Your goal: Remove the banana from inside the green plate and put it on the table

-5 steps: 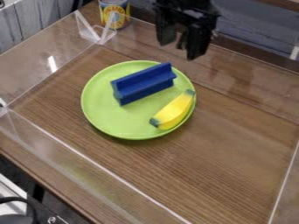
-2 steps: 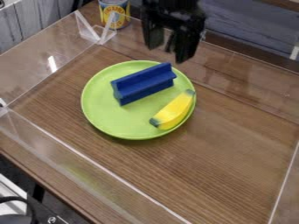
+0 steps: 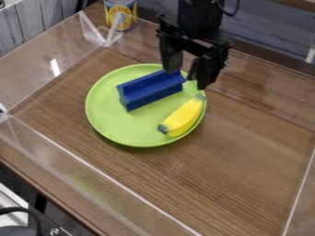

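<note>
The pincer (image 3: 192,67), prongs spread apart and holding nothing, points down in the upper centre of the frame, over the far rim of the green plate (image 3: 109,112). Directly beside it lies a blue block (image 3: 151,88), clear of the banana (image 3: 185,116), which rests at the plate's right edge. A yellow can (image 3: 118,14) stands beyond the clear wall, upper left; wood-grain surface (image 3: 234,157) surrounds the plate.

- My gripper (image 3: 192,76) points straight down, black fingers hanging vertical.
- My jaws stand wide apart, nothing between them.
- My wrist and arm rise straight up out of the top edge.
</note>
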